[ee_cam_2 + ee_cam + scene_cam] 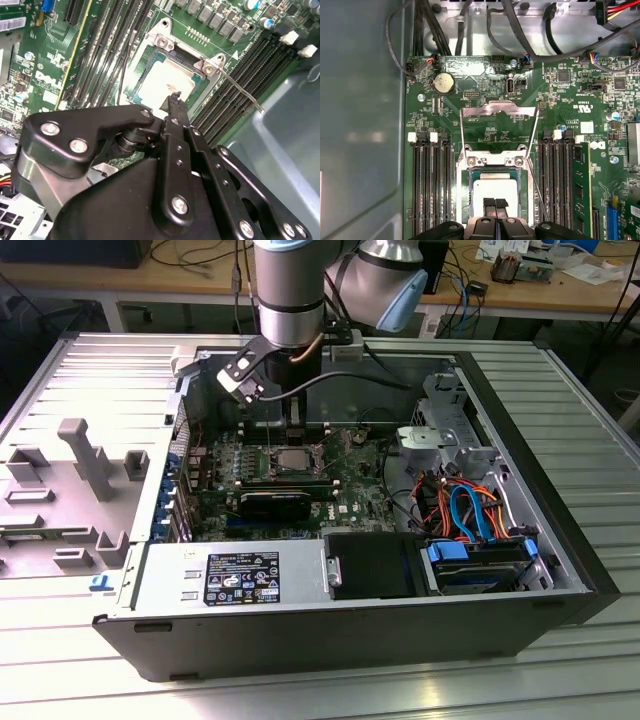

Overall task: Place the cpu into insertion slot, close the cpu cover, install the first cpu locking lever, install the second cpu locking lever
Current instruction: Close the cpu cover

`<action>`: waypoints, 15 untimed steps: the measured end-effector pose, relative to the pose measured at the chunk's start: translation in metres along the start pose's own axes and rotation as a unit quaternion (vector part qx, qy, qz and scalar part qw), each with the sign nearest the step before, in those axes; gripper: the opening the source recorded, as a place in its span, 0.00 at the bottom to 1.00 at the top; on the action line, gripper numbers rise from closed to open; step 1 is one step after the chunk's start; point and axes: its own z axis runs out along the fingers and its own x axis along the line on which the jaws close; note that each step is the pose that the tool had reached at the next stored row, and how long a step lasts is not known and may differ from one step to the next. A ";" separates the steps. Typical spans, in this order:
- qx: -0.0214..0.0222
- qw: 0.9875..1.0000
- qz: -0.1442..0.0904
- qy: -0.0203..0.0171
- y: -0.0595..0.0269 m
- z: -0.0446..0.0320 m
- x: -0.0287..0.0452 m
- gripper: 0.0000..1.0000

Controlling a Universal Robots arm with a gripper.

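ribbed metal table (560, 420) with an open pc case (300, 630) lying on it, lab desks behind. so where things stand: the cpu (495, 187) is already sitting flat in the insertion slot (462, 196), silver top up and square with the rim as far as i can tell. that looks like step one done. the cpu cover (499, 107) isn't closed yet, it's flipped up off the socket on its hinge, and you can see green motherboard (570, 75) through its window. in the second wrist view one thin locking lever (240, 87) sticks out loose beside the socket, not hooked down, and i can't make out the other one for sure. the gripper (495, 204) hangs right over the back edge of the cpu with its fingers pressed together and nothing between them. can't tell if it's touching the chip. so i'd say cover plus both levers are left.
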 end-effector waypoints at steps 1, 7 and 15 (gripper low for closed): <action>0.001 1.000 0.000 0.000 0.0002 -0.0017 0.0000 0.11; 0.005 1.000 0.000 0.001 0.0006 -0.0118 -0.0003 0.11; 0.005 1.000 0.000 0.001 0.0009 -0.0132 -0.0003 0.11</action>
